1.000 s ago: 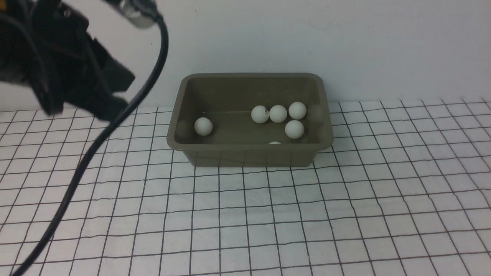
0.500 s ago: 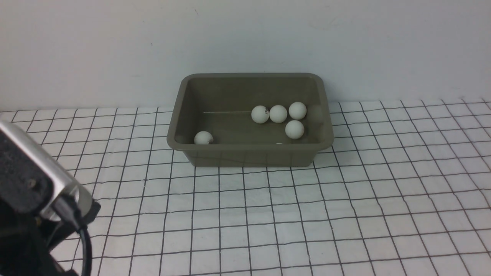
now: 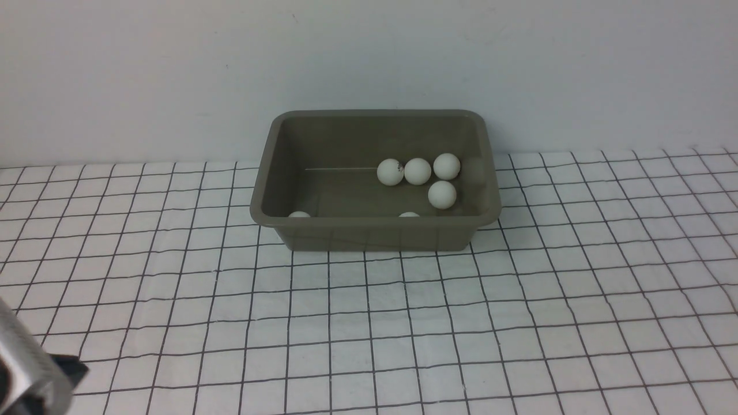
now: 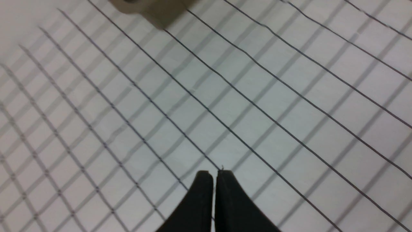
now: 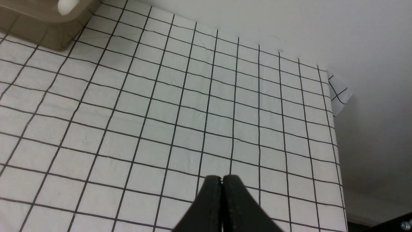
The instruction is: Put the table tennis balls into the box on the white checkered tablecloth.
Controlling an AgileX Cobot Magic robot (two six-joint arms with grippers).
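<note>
Over tablecloth (image 4: 257, 96), left hand (image 4: 215, 175) (empty) pinched together.

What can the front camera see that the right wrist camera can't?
Only the front view shows the whole box and the table tennis balls in it: four in full and two peeking over the near wall. It shows the left hand's tips.

Only the right wrist view shows the right hand, its fingers pressed shut and empty, and the cloth's far corner hanging off the table.

Both show the white checkered tablecloth, the box and the pale wall.
</note>
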